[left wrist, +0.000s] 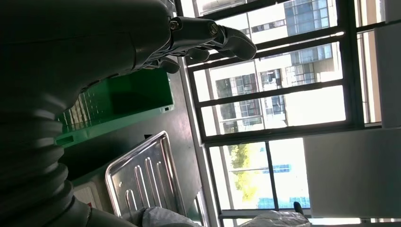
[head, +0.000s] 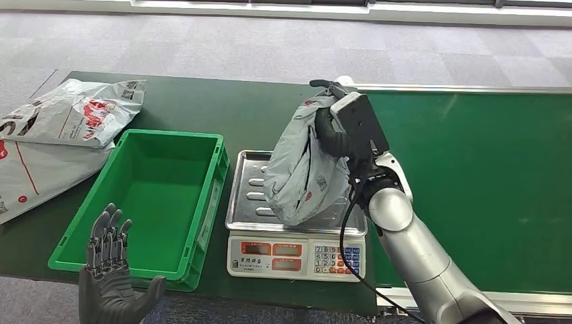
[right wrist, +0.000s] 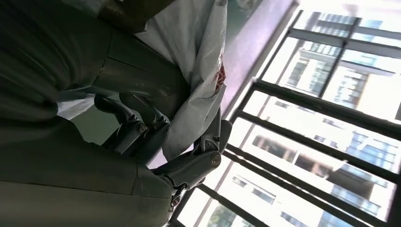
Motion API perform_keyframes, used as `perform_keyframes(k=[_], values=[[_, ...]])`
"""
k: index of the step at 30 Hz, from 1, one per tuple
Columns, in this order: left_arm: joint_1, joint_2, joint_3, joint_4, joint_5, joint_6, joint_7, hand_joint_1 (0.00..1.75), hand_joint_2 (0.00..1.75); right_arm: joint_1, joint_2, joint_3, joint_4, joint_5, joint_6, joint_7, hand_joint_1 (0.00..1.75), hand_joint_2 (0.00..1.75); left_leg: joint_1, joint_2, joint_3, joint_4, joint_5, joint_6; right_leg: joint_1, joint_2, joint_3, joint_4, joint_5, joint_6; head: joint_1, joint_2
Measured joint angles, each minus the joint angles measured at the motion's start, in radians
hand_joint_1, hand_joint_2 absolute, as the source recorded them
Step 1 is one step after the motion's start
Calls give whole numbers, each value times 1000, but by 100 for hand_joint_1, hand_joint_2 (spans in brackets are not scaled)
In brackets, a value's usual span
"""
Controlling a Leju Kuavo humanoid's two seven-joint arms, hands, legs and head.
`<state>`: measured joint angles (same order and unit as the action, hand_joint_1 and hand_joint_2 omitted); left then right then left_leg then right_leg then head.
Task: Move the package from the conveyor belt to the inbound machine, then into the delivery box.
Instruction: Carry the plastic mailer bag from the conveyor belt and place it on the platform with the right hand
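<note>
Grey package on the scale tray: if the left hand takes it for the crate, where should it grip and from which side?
Probably the bulging lower body of the grey package, approached from the crate side. The right hand already holds the bunched top, and the bag hangs upright with its bottom on the scale tray, its crate-side flank exposed. The left hand waits open near the crate's front, fingers spread.

- Package [head: 300, 169]: pale grey, small red marks.
- Crate [head: 152, 196]: bright green.
- Conveyor belt [head: 485, 175]: green, silver-edged.
- Scale [head: 297, 256]: white, steel tray, orange displays.
- Desk [head: 202, 108]: dark green.
- Bags, upper left of the frame [head: 74, 111]: white with red print.
</note>
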<state>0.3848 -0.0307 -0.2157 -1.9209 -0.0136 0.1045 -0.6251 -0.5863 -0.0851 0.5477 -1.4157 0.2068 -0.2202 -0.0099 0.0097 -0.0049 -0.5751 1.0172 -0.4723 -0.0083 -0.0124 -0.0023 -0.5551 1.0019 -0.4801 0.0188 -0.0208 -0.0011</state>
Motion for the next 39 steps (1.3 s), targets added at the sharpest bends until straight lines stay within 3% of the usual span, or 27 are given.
perform_keyframes(k=[3, 4, 7, 8, 17, 26, 33, 39], values=[[-2, 11, -5, -1, 2, 0, 17, 0, 175, -38, 17, 3, 106, 33, 13, 52, 175, 175, 0, 0, 0, 0, 0, 0, 0, 0, 0, 0, 0, 0, 0, 0], [-2, 13, -6, -1, 2, -2, 22, 0, 175, -50, 23, 4, 144, 40, 14, 60, 165, 175, 0, 0, 0, 0, 0, 0, 0, 0, 0, 0, 0, 0, 0, 0], [-3, 18, -11, -3, 1, -5, 34, 0, 175, -85, 39, 0, 266, 53, 14, 63, 36, 175, 0, 0, 0, 0, 0, 0, 0, 0, 0, 0, 0, 0, 0, 0], [-3, 18, -12, -3, 0, -6, 37, 0, 175, -94, 43, -3, 303, 60, 12, 62, 2, 175, 0, 0, 0, 0, 0, 0, 0, 0, 0, 0, 0, 0, 0, 0], [-6, 20, -24, -4, -16, -18, 61, 0, 175, -117, 84, -60, 532, 160, 23, 102, 0, 175, 0, 0, 0, 0, 0, 0, 0, 0, -1, 0, 0, 0, 0, 0], [-26, 28, -45, 7, -19, -70, 80, 0, 175, -127, 104, -97, 703, 270, 152, 169, 0, 175, 0, 0, 1, 0, 0, 0, 0, 1, -1, 0, 1, -1, 0, 0], [-34, 27, -45, 9, -33, -103, 87, 0, 175, -110, 111, -141, 729, 318, 147, 153, 0, 175, 0, 1, 1, 0, 0, 0, 0, 1, -1, 0, 1, -1, 0, 0], [-39, 12, -45, 9, -65, -149, 89, 0, 175, -31, 114, -220, 604, 375, 123, 110, 0, 175, 0, 0, 0, 0, 0, 0, 0, 1, -1, 0, 1, -1, 0, 0]])
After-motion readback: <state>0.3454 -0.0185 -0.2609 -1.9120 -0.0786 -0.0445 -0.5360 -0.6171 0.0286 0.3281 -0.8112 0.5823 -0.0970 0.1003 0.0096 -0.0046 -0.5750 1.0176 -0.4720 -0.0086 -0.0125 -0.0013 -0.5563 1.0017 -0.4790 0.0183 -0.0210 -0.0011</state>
